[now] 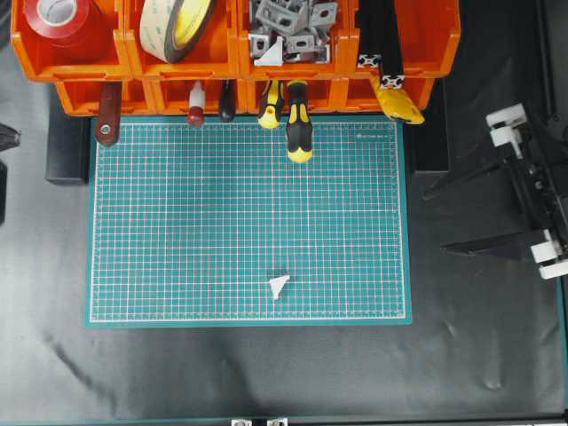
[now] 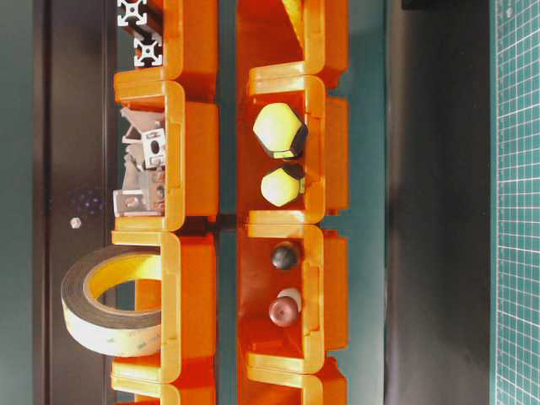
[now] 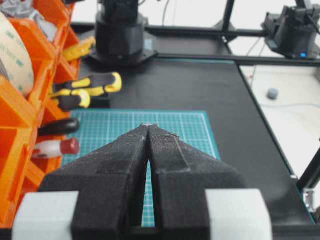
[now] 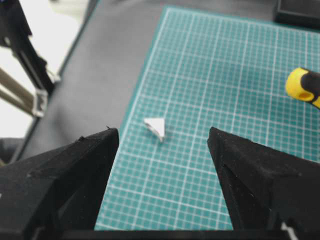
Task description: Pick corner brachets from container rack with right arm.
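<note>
Beside mat, right end effector wide, empty.

Glossy plastic rack; metal brackets

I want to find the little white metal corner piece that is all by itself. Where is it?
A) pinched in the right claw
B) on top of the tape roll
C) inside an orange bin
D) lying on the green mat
D: the lone corner piece lies on the green mat, near its front edge, and the right claw is open and empty.

Black table: green cutting mat, orange container rack on it.
</note>
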Robot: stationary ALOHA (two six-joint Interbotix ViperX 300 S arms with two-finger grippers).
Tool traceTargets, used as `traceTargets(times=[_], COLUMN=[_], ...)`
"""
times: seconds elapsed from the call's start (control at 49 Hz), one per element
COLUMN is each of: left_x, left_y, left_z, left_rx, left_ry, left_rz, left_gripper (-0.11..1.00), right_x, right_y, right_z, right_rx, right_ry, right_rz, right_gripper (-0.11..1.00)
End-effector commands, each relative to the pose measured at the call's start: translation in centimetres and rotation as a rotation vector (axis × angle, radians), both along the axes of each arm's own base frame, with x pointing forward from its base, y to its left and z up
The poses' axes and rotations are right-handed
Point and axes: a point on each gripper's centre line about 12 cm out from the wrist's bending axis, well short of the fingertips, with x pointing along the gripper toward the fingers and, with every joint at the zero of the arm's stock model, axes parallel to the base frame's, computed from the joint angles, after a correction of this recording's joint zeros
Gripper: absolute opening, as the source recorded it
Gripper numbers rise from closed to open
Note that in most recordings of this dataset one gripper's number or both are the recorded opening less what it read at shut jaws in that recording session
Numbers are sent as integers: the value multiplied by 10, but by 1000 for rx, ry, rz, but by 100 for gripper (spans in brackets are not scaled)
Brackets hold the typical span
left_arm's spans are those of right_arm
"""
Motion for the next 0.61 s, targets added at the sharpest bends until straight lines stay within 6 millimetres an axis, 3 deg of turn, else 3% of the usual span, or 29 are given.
traceTargets(times=[0.0,0.368,0.592], left_x=[-1,-11,-12], left_y=[0,3,3], left_z=[4,-2,-5], left_rx=[-3,10,21], left_ry=[-20,-44,-35], left_rz=[-2,12,13], left_gripper=[1,1,1], right_x=[-1,-9,-15], right_y=[0,0,-2], right_z=[8,-4,6], right_rx=[15,5,35], right_ry=[-38,-16,-85], right_rz=[1,14,18], right_gripper=[70,71,71])
